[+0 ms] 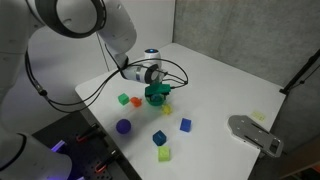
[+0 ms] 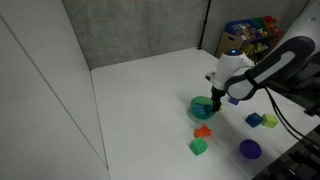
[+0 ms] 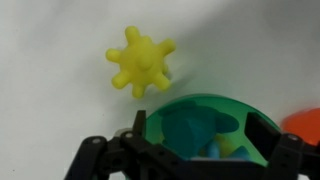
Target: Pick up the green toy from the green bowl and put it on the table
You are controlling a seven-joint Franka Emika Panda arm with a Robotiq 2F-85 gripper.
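- In the wrist view my jaws stand open, one dark finger (image 3: 138, 138) on each side of the small round teal-green plastic bowl (image 3: 215, 101).
- The small dark teal-green toy piece (image 3: 190, 130) lies inside that bowl, between the jaws and below them. I cannot make out its long axis.
- I judge the coming move to be a straight descent, then closing on the toy.
- A yellow spiky plastic toy (image 3: 140, 62) rests on the white matte tabletop (image 3: 50, 60) just beyond the bowl, off that line.

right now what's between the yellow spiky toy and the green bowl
Nothing: the wrist view shows only a bare strip of table between the yellow spiky toy and the green bowl.
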